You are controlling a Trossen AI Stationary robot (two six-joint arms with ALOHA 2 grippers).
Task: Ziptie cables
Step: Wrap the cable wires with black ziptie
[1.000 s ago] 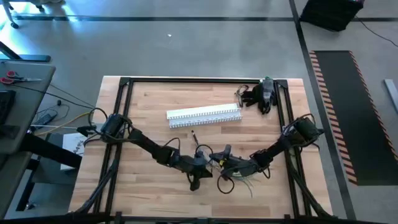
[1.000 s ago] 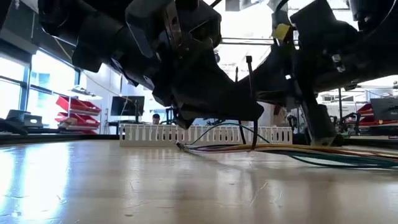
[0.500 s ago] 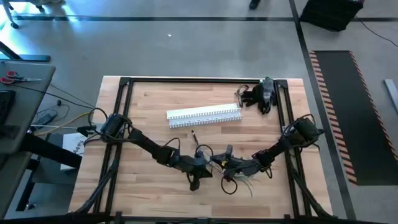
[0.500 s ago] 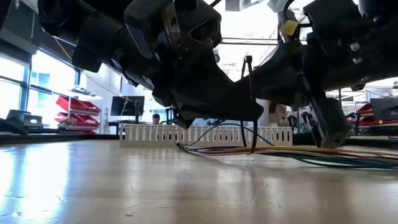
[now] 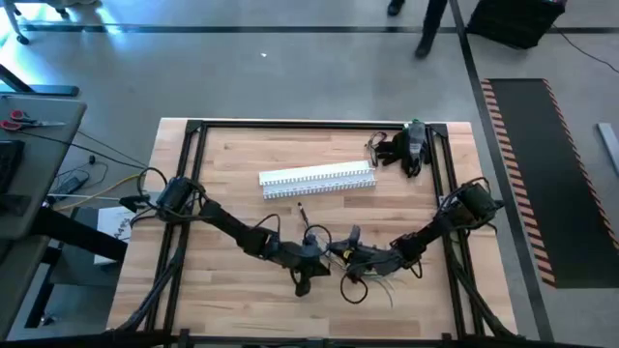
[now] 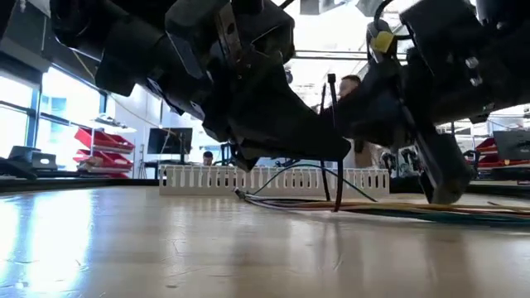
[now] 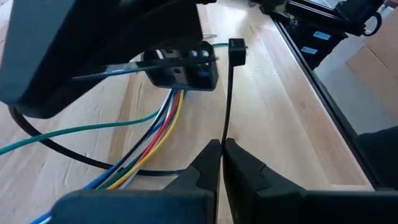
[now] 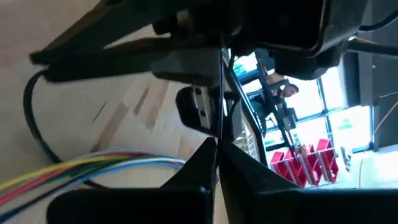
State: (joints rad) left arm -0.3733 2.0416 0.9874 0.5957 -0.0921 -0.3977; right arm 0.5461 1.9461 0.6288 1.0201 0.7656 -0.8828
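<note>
Near the table's (image 5: 222,164) front middle, the left gripper (image 7: 221,148) is clamping its jaws on a thin black plastic ziptie (image 7: 227,93). The right gripper (image 8: 216,144) is pinching it too, above the bunched multicoloured cables (image 7: 158,134).

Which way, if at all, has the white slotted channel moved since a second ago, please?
No: the white slotted channel is unchanged relative to the table frame.
</note>
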